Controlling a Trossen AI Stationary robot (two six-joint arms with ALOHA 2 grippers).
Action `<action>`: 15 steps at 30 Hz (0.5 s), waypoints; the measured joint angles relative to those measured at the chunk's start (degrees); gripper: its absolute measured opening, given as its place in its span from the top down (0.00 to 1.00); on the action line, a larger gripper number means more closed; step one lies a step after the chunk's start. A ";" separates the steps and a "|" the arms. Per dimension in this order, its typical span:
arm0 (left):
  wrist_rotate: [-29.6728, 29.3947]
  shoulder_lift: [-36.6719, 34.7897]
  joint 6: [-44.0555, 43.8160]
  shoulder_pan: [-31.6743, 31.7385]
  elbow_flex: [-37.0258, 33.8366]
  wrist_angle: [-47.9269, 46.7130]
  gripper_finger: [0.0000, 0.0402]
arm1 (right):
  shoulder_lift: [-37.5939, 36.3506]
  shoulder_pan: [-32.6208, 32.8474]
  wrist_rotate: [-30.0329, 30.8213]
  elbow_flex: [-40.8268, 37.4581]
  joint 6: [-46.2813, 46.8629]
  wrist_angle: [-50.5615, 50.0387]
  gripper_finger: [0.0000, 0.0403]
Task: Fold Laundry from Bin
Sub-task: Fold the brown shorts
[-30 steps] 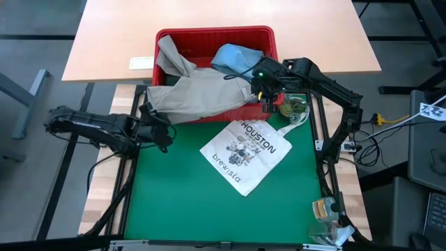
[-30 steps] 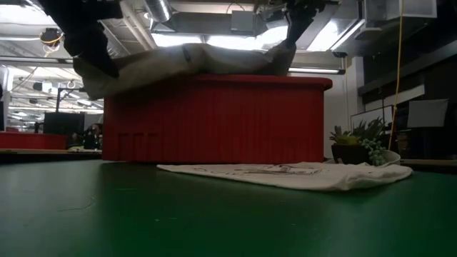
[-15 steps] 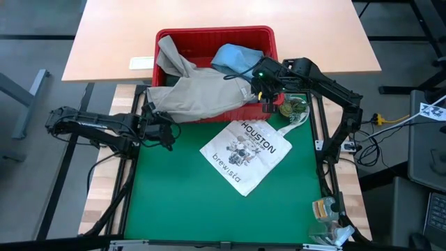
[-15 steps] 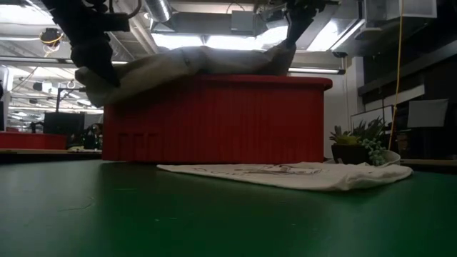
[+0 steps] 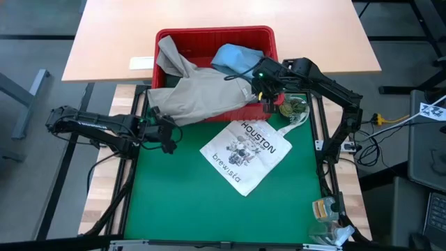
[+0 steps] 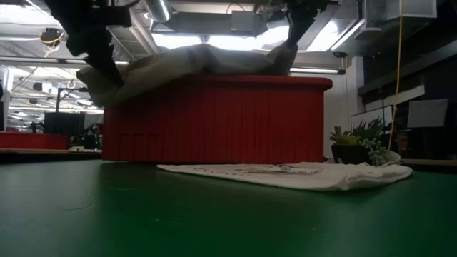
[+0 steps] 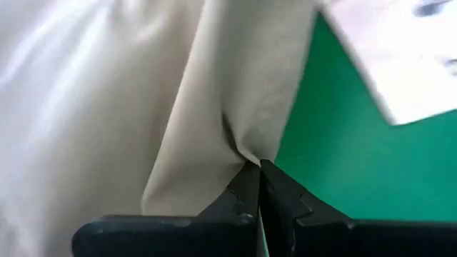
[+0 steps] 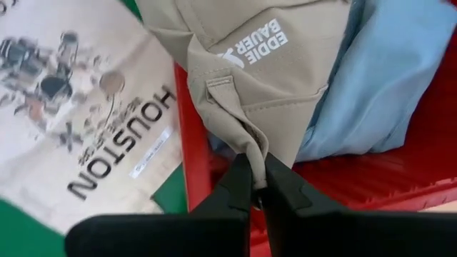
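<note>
From above, you can read "HOUSTON" and "brewista" on the white tote bag (image 5: 245, 153), which lies flat and askew on the green mat (image 5: 188, 209) just in front of the red bin (image 5: 216, 33). The beige garment (image 5: 198, 97) spills out of the bin over its front rim, and a light blue shirt (image 5: 237, 57) sits bunched inside the bin beside it. Your left gripper (image 5: 169, 136) is at the garment's lower left corner over the mat; your right gripper (image 5: 265, 97) is at its right end by the bin's front corner, next to a small potted plant (image 5: 294, 108). At table height, the garment (image 6: 193, 61) hangs stretched above the bin (image 6: 214, 118) between the two arms, with the tote (image 6: 285, 173) flat in front. Your left wrist camera shows the fingers (image 7: 246, 189) pressed together, pinching a fold of the beige cloth (image 7: 143, 93). Your right wrist camera reads "EDDIE BAUER" in white on the garment (image 8: 257, 50), and that gripper (image 8: 258, 187) is likewise pinched on its edge, "HOUSTON" legible on the tote (image 8: 78, 114) beside it.
</note>
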 joint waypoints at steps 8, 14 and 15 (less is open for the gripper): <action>11.58 0.00 -1.31 -5.38 0.00 1.03 1.00 | -0.04 1.96 -4.96 -0.17 3.41 -4.17 0.98; 13.91 -0.02 -3.35 -9.29 0.00 1.24 1.00 | -0.41 7.88 -5.33 -0.17 5.54 -4.18 0.98; 14.55 -0.02 -3.37 -9.91 0.00 1.31 1.00 | -0.48 8.92 -5.33 -0.17 6.45 -4.18 0.98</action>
